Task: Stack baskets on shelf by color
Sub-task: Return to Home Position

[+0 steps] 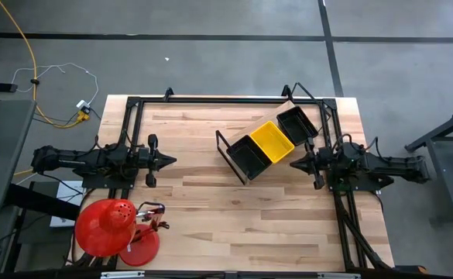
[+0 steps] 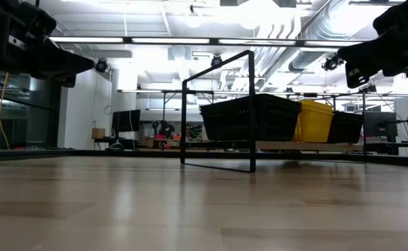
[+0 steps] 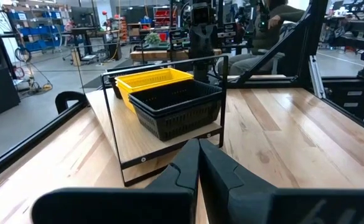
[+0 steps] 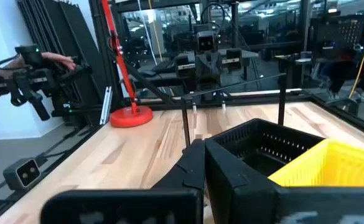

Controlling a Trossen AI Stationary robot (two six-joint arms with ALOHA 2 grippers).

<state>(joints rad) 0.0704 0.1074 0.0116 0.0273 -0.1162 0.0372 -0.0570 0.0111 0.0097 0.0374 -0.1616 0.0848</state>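
The shelf, a light board in a thin black frame, stands slanted at the table's middle right. Side by side on its board stand a black basket, a yellow basket and another black basket, each resting on its bottom. The low view shows them in a row: black, yellow, black. My left gripper is shut, level, well left of the shelf; its wrist view faces the near black basket. My right gripper is shut, level, just right of the shelf, holding nothing.
A red dome-shaped object on a red round base stands at the table's near left corner. Black frame rails run round the table. Bare wood lies in front of the shelf. A person's hand with a device shows beyond the table.
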